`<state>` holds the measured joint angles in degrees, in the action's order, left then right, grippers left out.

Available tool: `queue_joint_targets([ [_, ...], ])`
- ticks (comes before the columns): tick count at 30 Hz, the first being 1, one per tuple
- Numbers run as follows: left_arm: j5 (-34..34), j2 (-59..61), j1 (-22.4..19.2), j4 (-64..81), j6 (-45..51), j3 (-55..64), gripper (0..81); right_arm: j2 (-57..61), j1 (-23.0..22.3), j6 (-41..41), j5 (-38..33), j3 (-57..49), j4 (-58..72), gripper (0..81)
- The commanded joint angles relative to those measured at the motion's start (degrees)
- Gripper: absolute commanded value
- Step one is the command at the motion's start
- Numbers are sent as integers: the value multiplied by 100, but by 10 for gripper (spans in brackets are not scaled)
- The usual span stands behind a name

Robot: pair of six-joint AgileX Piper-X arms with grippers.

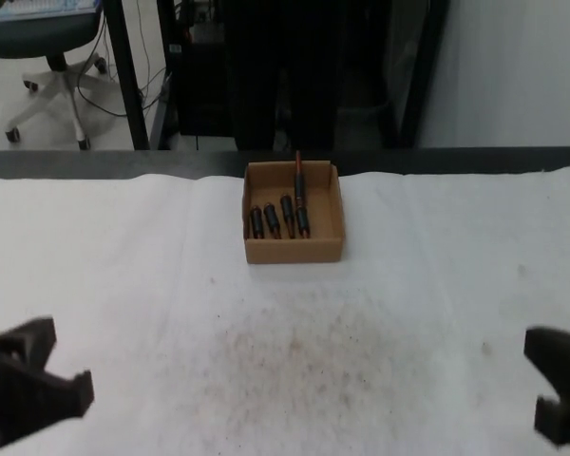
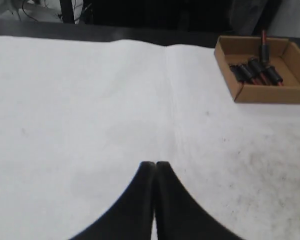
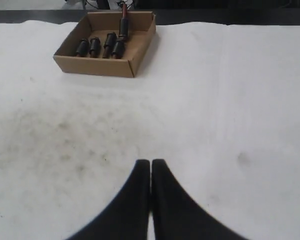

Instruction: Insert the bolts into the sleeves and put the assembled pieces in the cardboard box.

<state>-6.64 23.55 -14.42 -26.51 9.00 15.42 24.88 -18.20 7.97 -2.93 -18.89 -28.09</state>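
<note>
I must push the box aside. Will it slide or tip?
The box looks low and light, so it likely slides, though the cloth may bunch. The round pieces may roll; the piece leaning on the back wall would probably fall.

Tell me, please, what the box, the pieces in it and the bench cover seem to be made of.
Box: brown cardboard, matte, with thin folded walls. Pieces: dull black sleeves, perhaps plastic or rubber; reddish bolt ends, possibly coated metal, too small to tell. Cover: white cloth or paper, matte, creased and stained.
</note>
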Motion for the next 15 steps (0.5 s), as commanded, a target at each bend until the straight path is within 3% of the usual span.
queue_joint_targets([
  [1,-59,-55,12,68,46,-89,3,-325,24,149,-88,604,198,8],
  [7,-59,-55,12,-75,489,-261,3,-327,24,1023,25,1166,666,8],
  [15,-147,-62,12,-584,1057,-544,3,-327,12,1453,293,1598,779,8],
])
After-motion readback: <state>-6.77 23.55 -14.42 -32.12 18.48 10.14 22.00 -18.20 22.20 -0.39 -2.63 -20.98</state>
